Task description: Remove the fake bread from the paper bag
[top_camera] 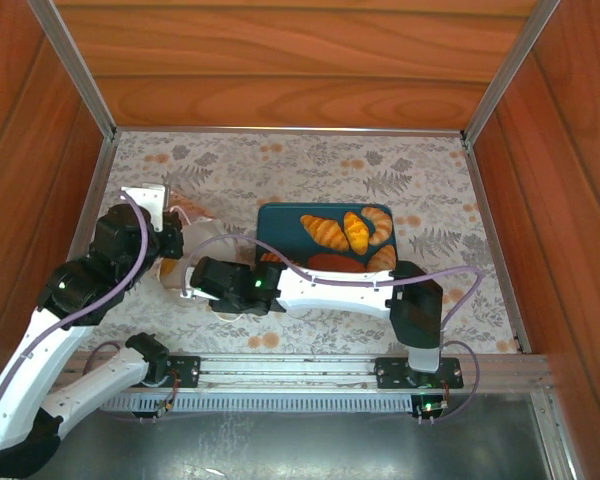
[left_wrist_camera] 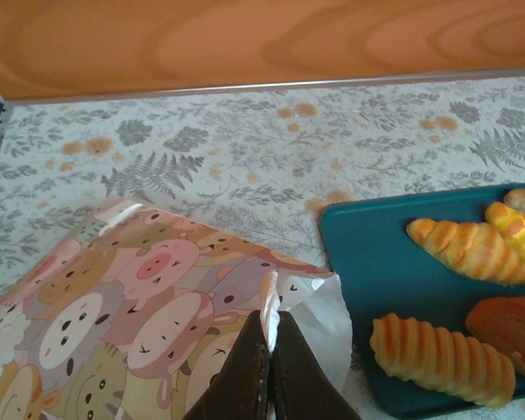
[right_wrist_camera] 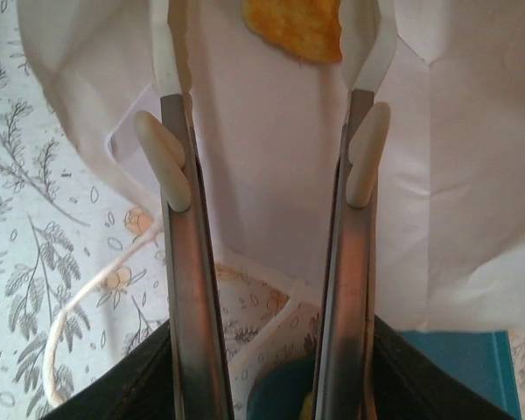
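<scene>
The paper bag (left_wrist_camera: 140, 297), printed with cartoon animals, lies on its side left of the teal tray (left_wrist_camera: 376, 262). My left gripper (left_wrist_camera: 269, 337) is shut on the white rim of the bag's mouth and holds it up. In the top view the left gripper (top_camera: 172, 240) sits at the bag (top_camera: 188, 214). My right gripper (right_wrist_camera: 271, 52) is open inside the bag's white interior (right_wrist_camera: 271, 157). A golden-brown piece of fake bread (right_wrist_camera: 297, 26) lies between its fingertips and touches neither. On the tray lie a croissant (left_wrist_camera: 468, 249), a ridged roll (left_wrist_camera: 442, 359) and a reddish flat pastry (left_wrist_camera: 512, 324).
The right arm (top_camera: 330, 288) stretches leftward across the front of the tray (top_camera: 280, 215). A white cord handle (right_wrist_camera: 87, 297) trails on the floral tablecloth (left_wrist_camera: 245, 149). Wooden walls (top_camera: 280, 60) close in the table on three sides.
</scene>
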Tool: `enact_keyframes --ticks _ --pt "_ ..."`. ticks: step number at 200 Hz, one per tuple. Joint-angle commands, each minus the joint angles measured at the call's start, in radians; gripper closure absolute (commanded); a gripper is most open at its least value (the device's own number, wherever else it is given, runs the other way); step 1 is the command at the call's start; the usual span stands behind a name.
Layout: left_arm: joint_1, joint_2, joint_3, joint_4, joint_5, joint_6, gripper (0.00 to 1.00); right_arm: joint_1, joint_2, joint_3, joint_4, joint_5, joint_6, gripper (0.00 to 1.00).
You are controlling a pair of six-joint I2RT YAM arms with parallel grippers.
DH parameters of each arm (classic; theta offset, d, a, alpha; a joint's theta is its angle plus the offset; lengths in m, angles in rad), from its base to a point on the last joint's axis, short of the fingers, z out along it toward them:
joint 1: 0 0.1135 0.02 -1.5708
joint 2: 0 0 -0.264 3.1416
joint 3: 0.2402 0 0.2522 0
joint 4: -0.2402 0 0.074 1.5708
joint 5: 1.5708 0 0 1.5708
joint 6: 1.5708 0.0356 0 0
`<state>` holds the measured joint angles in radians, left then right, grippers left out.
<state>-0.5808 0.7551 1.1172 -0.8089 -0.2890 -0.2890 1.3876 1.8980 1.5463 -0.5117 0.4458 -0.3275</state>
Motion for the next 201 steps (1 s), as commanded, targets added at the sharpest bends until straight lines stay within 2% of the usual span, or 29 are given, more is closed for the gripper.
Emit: enact_keyframes --ticks 1,72,108,130,152,178,188,191,201 --pt "0.004 0.014 0.035 0.007 0.034 -0.007 1.00 0.004 0.006 0.030 0.076 0.022 0.000 0.51" --pt "0.003 0.015 0.037 0.008 0.055 -0.018 1.00 0.005 0.118 0.093 0.084 0.053 -0.046 0.51" --pt "0.003 0.012 0.038 0.008 0.053 -0.032 1.00 0.003 0.133 0.110 0.087 0.075 -0.048 0.60" --pt "0.003 0.008 0.034 0.008 0.043 -0.032 1.00 0.003 0.124 0.105 0.068 0.108 -0.022 0.70" --pt "0.004 0.004 0.027 0.008 0.029 -0.029 1.00 -0.009 0.078 0.077 0.059 0.092 0.047 0.76" --pt "0.004 -0.021 0.003 0.007 0.009 -0.013 1.00 -0.028 0.001 0.028 0.056 0.051 0.156 0.77" --pt "0.004 -0.040 -0.013 0.005 0.008 0.009 1.00 -0.029 -0.032 0.009 0.051 0.015 0.212 0.78" --pt "0.004 -0.047 -0.016 0.003 0.014 0.022 1.00 -0.063 -0.046 0.002 0.047 -0.007 0.236 0.78" --pt "0.004 -0.071 -0.028 -0.008 0.028 0.060 1.00 -0.085 -0.076 -0.018 0.041 -0.077 0.301 0.78"
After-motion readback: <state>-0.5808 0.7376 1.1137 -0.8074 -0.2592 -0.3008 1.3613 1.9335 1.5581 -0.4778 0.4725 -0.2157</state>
